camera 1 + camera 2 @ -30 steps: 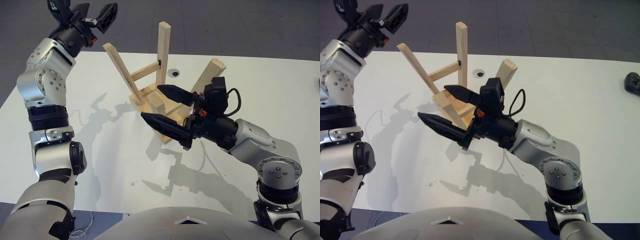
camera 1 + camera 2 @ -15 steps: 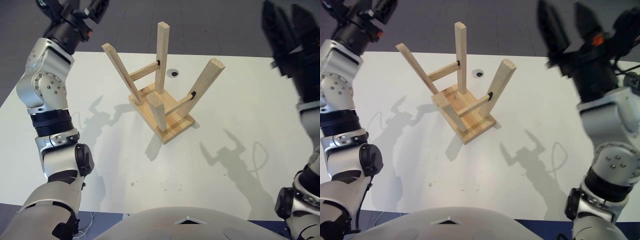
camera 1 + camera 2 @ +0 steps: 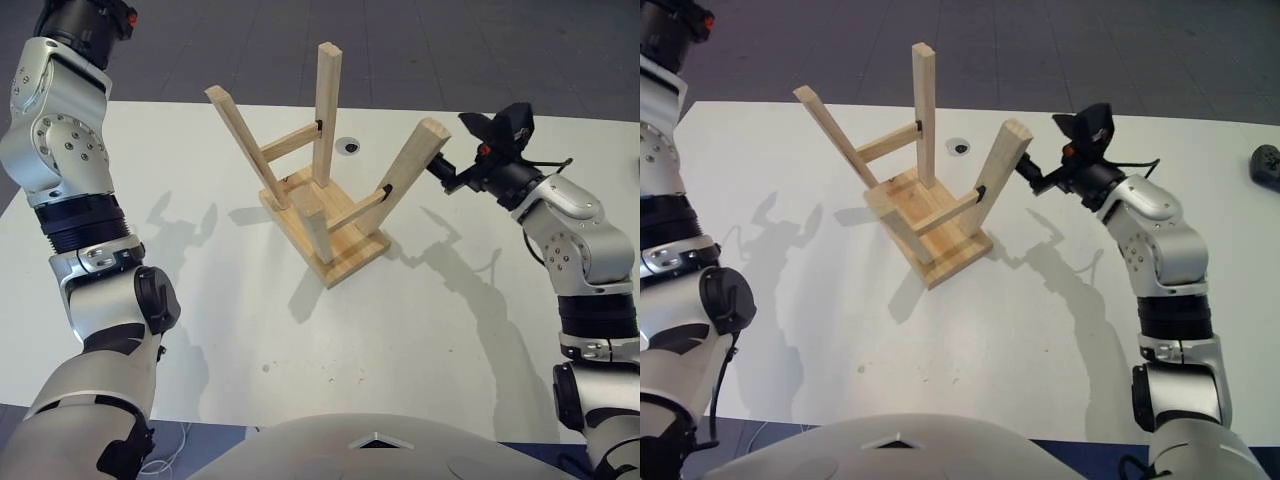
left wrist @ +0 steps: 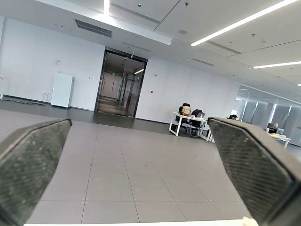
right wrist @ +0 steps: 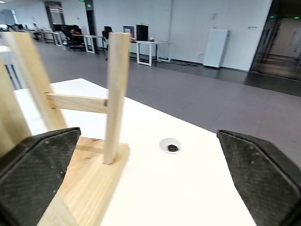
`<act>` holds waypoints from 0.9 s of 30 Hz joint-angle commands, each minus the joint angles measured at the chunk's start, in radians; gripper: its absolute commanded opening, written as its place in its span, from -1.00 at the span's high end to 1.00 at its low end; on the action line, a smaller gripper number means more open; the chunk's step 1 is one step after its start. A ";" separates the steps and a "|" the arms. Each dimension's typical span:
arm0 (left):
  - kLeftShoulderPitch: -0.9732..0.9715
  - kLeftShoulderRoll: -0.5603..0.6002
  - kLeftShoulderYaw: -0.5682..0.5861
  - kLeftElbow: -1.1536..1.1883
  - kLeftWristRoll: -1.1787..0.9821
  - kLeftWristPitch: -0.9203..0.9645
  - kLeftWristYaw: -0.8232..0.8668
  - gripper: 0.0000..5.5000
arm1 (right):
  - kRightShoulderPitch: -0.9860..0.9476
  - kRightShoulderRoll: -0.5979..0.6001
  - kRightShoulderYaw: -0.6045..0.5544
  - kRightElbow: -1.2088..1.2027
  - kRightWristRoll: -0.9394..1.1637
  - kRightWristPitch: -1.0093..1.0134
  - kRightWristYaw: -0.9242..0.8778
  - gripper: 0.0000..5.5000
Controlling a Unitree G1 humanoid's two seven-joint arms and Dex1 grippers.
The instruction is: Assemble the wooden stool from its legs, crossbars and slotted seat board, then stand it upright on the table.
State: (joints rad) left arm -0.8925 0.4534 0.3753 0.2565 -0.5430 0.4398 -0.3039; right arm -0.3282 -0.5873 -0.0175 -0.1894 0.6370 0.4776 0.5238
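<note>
The wooden stool (image 3: pixel 325 235) lies upside down on the white table (image 3: pixel 480 300), its seat board flat and its legs pointing up. Crossbars (image 3: pixel 290 145) join the legs. My right gripper (image 3: pixel 452 143) is open just to the right of the tilted right leg (image 3: pixel 408 172), near its top end, with nothing between its fingers. In the right wrist view its fingertips (image 5: pixel 42 155) frame a leg (image 5: pixel 115 94) and the seat farther off. My left gripper (image 4: pixel 141 165) is open and raised, facing the room, holding nothing.
A round cable hole (image 3: pixel 349 147) sits in the table behind the stool. A small black object (image 3: pixel 1265 165) lies at the far right edge. The left arm (image 3: pixel 70 150) stands high at the table's left side.
The right gripper pulled back from in front of the stool, swung up, then came down beside the right leg. The left arm rose, taking its gripper above the eye views.
</note>
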 commanded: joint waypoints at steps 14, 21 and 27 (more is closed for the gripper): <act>0.688 -0.064 -0.005 -0.711 0.017 0.331 0.235 -0.96 | 0.543 0.305 -0.199 -0.756 -0.061 0.113 -0.587 -0.96; 1.051 0.124 0.015 -0.785 -0.147 0.472 -0.118 -0.57 | 0.679 0.332 -0.211 -0.836 -0.073 0.116 -0.618 -0.58; 0.983 0.358 -0.125 -0.607 -0.164 0.414 -0.550 -0.23 | 0.709 0.342 -0.224 -0.816 -0.082 0.094 -0.605 -0.25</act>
State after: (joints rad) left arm 0.1300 0.7639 0.3138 -0.3317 -0.6917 0.8844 -0.7450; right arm 0.3837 -0.2485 -0.2366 -1.0117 0.5589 0.5767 -0.0889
